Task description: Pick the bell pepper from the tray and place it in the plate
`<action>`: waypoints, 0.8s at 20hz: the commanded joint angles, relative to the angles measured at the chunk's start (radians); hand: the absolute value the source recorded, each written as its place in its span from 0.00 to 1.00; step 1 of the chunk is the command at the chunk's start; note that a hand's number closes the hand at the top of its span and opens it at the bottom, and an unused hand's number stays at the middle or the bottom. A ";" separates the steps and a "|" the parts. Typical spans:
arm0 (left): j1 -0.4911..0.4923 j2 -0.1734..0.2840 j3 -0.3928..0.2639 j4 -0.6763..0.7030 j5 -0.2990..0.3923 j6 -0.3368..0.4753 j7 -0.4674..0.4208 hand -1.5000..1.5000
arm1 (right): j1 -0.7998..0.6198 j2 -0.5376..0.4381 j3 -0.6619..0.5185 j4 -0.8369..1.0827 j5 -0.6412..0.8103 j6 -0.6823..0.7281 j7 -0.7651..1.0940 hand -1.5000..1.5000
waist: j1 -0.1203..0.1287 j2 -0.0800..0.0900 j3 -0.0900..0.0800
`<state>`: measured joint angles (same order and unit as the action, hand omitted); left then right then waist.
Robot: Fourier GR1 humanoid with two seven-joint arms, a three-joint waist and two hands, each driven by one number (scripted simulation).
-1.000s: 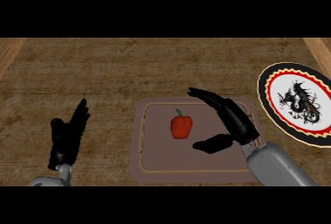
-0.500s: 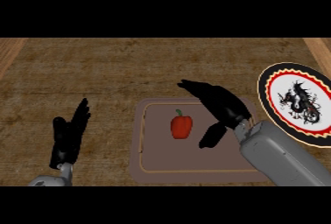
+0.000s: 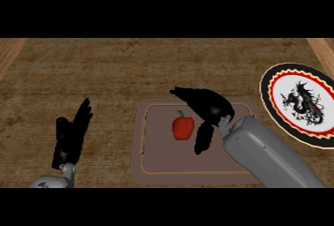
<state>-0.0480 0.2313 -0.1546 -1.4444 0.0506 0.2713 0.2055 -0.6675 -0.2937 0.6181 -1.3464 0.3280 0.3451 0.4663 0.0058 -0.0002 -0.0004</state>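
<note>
A red bell pepper with a short stem lies on the brown tray at the counter's middle. My right hand hovers over the tray just right of and above the pepper, open, with its fingers arched over the pepper's top and its thumb pointing down beside it. No contact with the pepper shows. The round plate, black-rimmed with a red ring and a dragon on white, lies at the right edge. My left hand rests open at the lower left, fingers up.
The wooden counter stretches bare behind the tray. Raised wooden borders run along the far left and far right corners. My right forearm covers the tray's right side.
My right hand has swung left and forward from the tray's right side until its fingers arch over the pepper. The pepper, the plate and the left hand have stayed put.
</note>
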 commanded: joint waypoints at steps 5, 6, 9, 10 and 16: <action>0.001 -0.042 0.022 0.006 -0.041 -0.016 0.017 0.50 | 0.049 0.095 -0.075 0.056 0.153 0.075 -0.053 0.00 | -0.002 0.000 0.000; -0.031 -0.006 0.072 0.020 -0.005 -0.063 0.001 0.50 | 0.059 0.116 -0.073 0.055 0.146 0.087 -0.038 0.00 | -0.002 0.000 0.000; 0.038 -0.012 0.053 -0.089 -0.025 -0.063 0.045 0.50 | 0.088 0.105 -0.109 0.031 0.182 0.134 -0.076 0.00 | -0.001 -0.001 0.000; -0.020 -0.053 0.050 -0.029 -0.044 -0.033 0.058 0.50 | 0.055 0.139 -0.134 0.034 0.188 0.154 -0.037 0.00 | -0.003 0.000 0.000; 0.054 -0.059 0.056 -0.072 -0.063 -0.066 0.020 0.50 | 0.035 0.198 -0.193 0.155 0.271 0.157 -0.105 0.00 | 0.001 0.000 0.000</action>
<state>-0.0343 0.1888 -0.0908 -1.4628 0.0059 0.2084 0.2136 -0.6142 -0.1364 0.4658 -1.2499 0.5493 0.4952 0.3862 0.0048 0.0000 0.0000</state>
